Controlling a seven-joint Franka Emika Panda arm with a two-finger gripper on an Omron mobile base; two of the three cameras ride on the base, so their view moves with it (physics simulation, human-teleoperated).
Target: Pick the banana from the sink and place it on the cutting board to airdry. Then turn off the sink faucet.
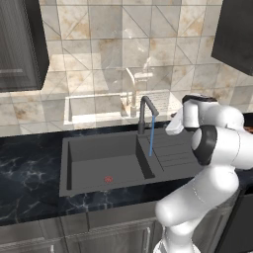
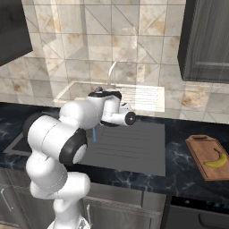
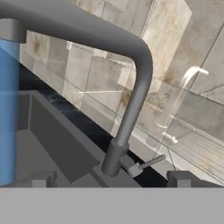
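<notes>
One black marble counter (image 1: pixel 29 173), carrying: sink (image 1: pixel 104 163), dark grey, red drain ring (image 1: pixel 108 179) at 6 o'clock of the basin; cutting board (image 2: pixel 206 156), at 3 o'clock in the right base view, banana (image 2: pixel 215 159) lying on it; sink faucet (image 3: pixel 131 109), blue stream (image 1: pixel 151 136) running, small lever (image 3: pixel 146 164) at its base. Gripper (image 3: pixel 109 181) spread wide, empty, fingertips flanking the faucet base.

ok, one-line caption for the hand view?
Open gripper facing the sink faucet, water stream still running.
</notes>
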